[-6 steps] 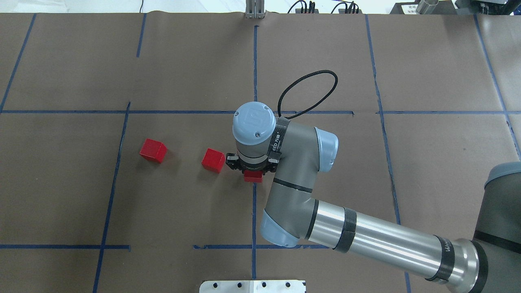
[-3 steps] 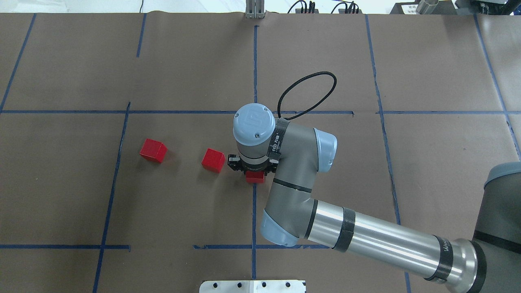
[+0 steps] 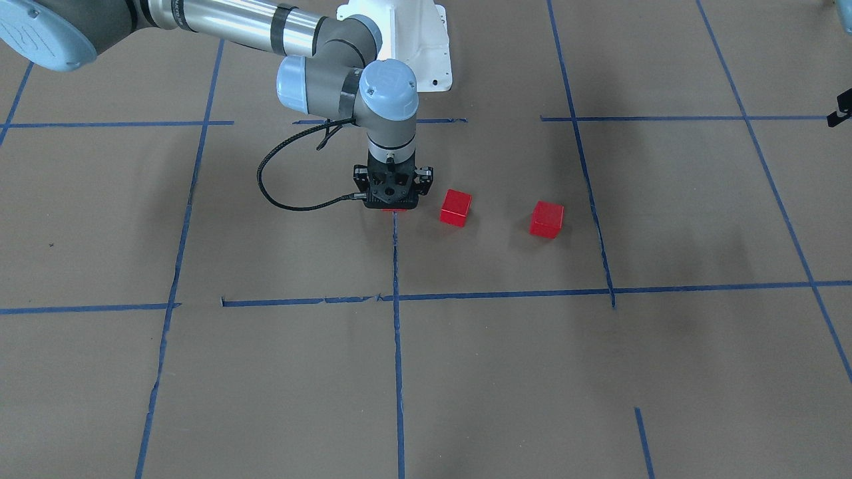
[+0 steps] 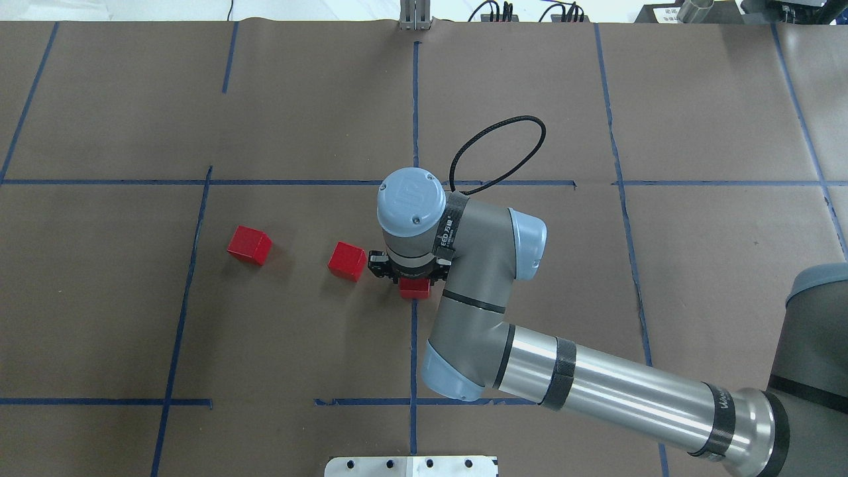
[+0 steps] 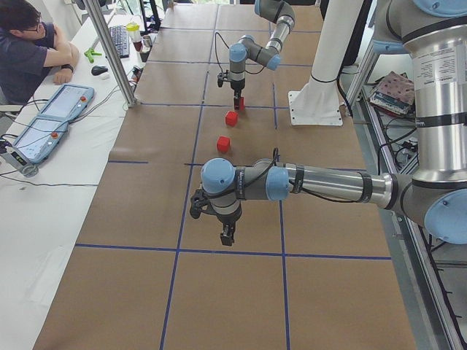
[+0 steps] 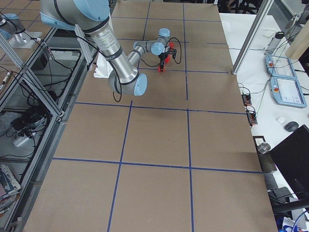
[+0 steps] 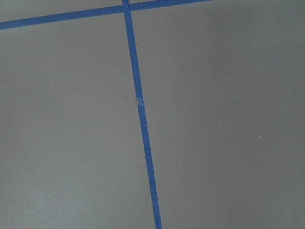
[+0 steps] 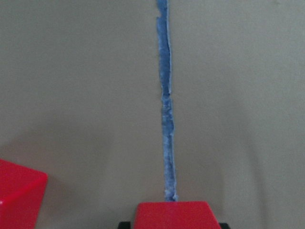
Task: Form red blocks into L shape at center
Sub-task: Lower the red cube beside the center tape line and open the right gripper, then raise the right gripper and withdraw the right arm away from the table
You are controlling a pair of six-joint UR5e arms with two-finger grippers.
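Three red blocks lie near the table's center. My right gripper (image 4: 412, 283) points straight down on the center tape line and is opening around one red block (image 4: 415, 289), low over the paper. In the right wrist view that block (image 8: 174, 215) fills the bottom edge between the fingers. A second red block (image 4: 347, 261) sits just to its left, and it also shows in the right wrist view (image 8: 19, 200). The third red block (image 4: 250, 245) lies farther left. My left gripper (image 5: 227, 237) hovers empty-looking over bare paper; I cannot tell whether it is open or shut.
Brown paper with a blue tape grid (image 4: 415, 99) covers the table. A white base plate (image 3: 413, 40) stands at the robot's side. A cable loop (image 4: 503, 149) hangs off the right wrist. An operator (image 5: 33, 51) sits at the side bench with teach pendants.
The right wrist and the block between its fingers have hardly moved. The two loose blocks have not moved.
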